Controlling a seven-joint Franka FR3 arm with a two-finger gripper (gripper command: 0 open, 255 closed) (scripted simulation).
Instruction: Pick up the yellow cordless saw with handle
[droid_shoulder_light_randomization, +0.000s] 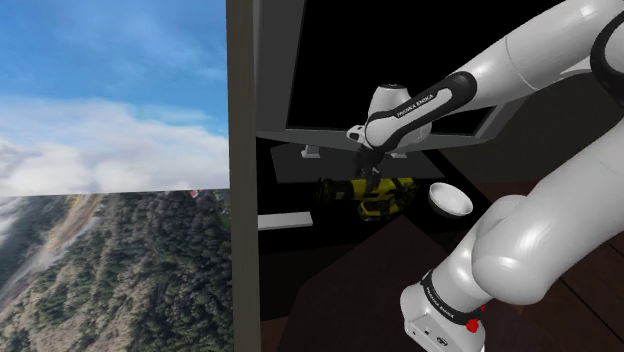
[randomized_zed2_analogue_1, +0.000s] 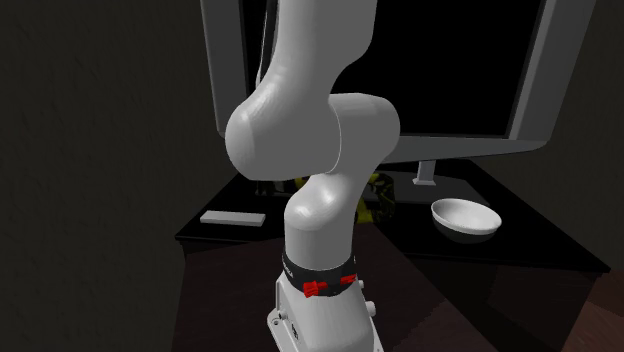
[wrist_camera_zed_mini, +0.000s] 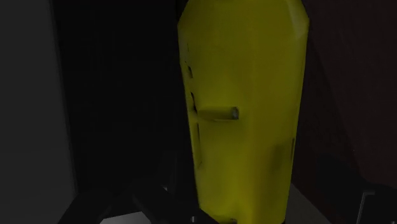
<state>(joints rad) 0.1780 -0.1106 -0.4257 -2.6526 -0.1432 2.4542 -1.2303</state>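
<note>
Black claw (droid_shoulder_light_randomization: 369, 178) of a white robot arm hanging just over a yellow saw (droid_shoulder_light_randomization: 382, 196) on a dark counter (randomized_zed2_analogue_1: 500, 250)

The saw lies below a big dark screen (droid_shoulder_light_randomization: 330, 60), between a flat pale slab (droid_shoulder_light_randomization: 285, 221) and a white bowl (droid_shoulder_light_randomization: 450, 199), apart from both. In the wrist view its yellow body stretches away from the claw, whose two fingers stand spread on either side of it, pinching nothing. The shell looks rigid and smooth, so it should not give under pressure but may slip. As a power tool it is probably heavy for its size and unevenly balanced. The broad body fills most of the gap between the fingers, so a narrower part such as the handle, not clearly visible here, seems the safer hold, close to the weight
</note>
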